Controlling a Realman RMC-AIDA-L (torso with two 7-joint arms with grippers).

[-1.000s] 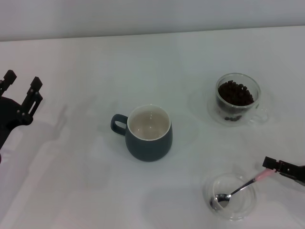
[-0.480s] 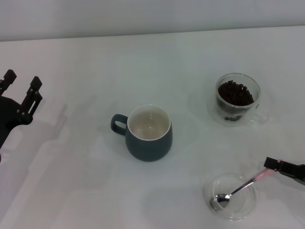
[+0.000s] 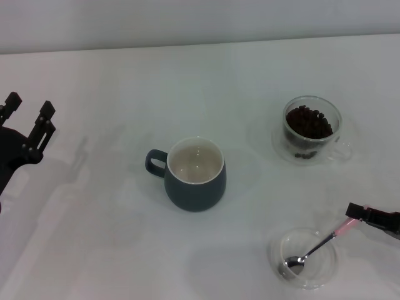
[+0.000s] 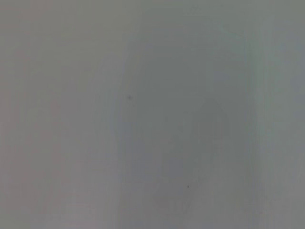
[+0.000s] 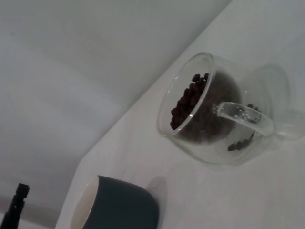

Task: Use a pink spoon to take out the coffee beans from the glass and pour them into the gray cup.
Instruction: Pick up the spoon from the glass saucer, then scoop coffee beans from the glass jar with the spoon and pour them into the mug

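Pink-handled silver spoon point(image 3: 315, 247), one, clamped by right gripper point(image 3: 354, 218) at table's point(image 3: 112, 237) four-o'clock edge; left gripper point(image 3: 28, 115), fingers apart, waits at nine.

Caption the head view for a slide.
Right claw grips the spoon in its dish; beans wait untouched.

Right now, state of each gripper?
Left gripper: open, holding nothing, parked at the table's left edge.
Right gripper: shut on the pink spoon, whose bowl is in the shallow glass dish.

Shallow clear glass dish point(image 3: 310, 275) on white table point(image 3: 112, 225), seemingly.
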